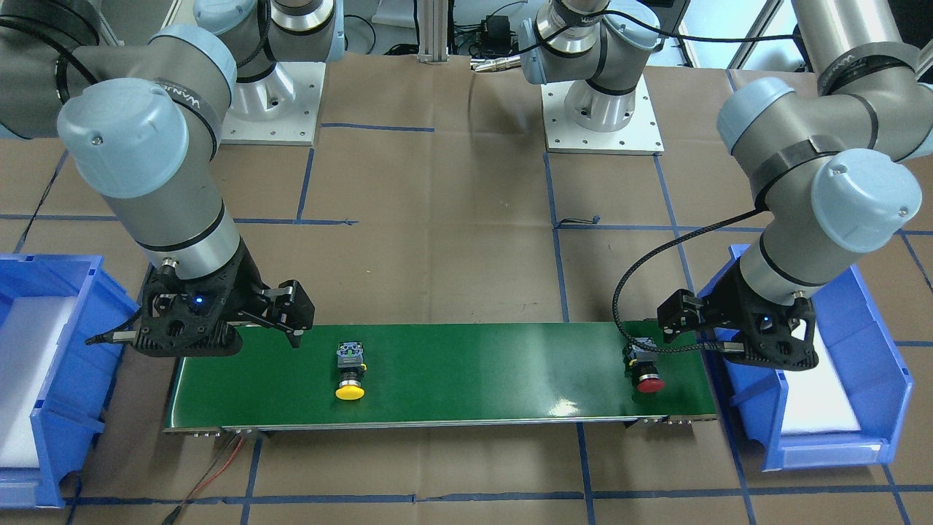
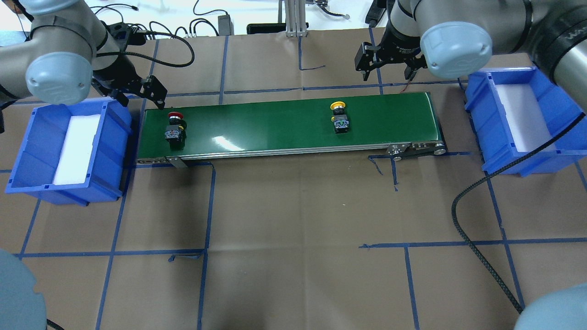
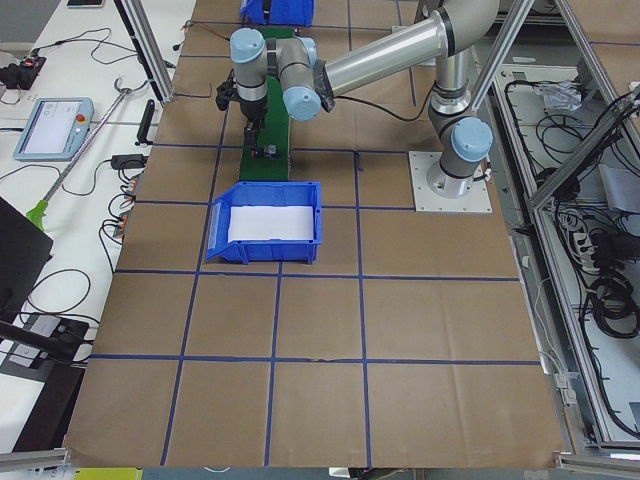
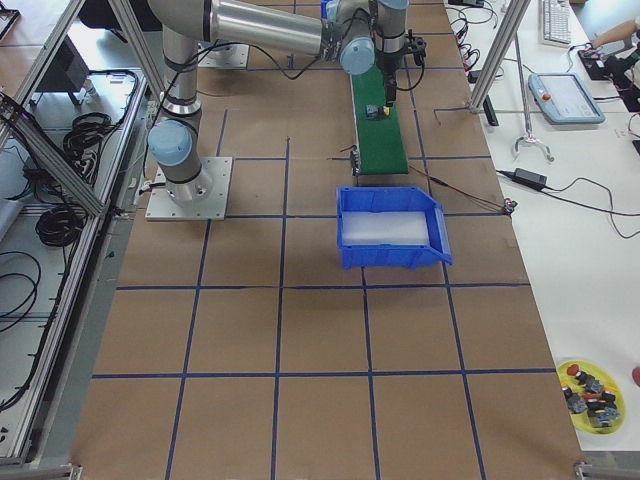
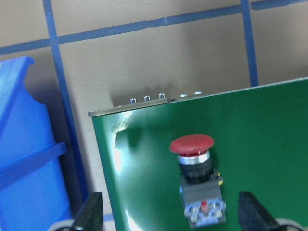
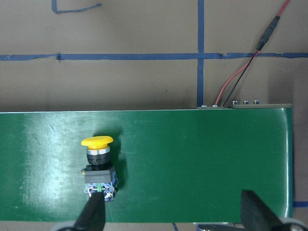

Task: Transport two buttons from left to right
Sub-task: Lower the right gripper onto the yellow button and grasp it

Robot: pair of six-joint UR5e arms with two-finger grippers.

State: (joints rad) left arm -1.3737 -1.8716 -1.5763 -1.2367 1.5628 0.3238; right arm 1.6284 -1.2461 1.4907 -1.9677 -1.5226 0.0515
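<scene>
A red-capped button (image 2: 174,130) lies on its side at the left end of the green conveyor belt (image 2: 275,123). It also shows in the left wrist view (image 5: 195,178) and the front view (image 1: 645,372). A yellow-capped button (image 2: 339,118) lies right of the belt's middle, and shows in the right wrist view (image 6: 98,168) and the front view (image 1: 350,372). My left gripper (image 2: 156,94) hangs open and empty over the belt's far left corner, apart from the red button. My right gripper (image 2: 384,68) is open and empty beyond the belt's far edge, right of the yellow button.
A blue bin (image 2: 114,151) with white foam stands off the belt's left end, and another blue bin (image 2: 481,128) off its right end. Red and black wires (image 6: 240,72) run from the belt's far right corner. A black braided cable (image 2: 477,238) crosses the table at the front right.
</scene>
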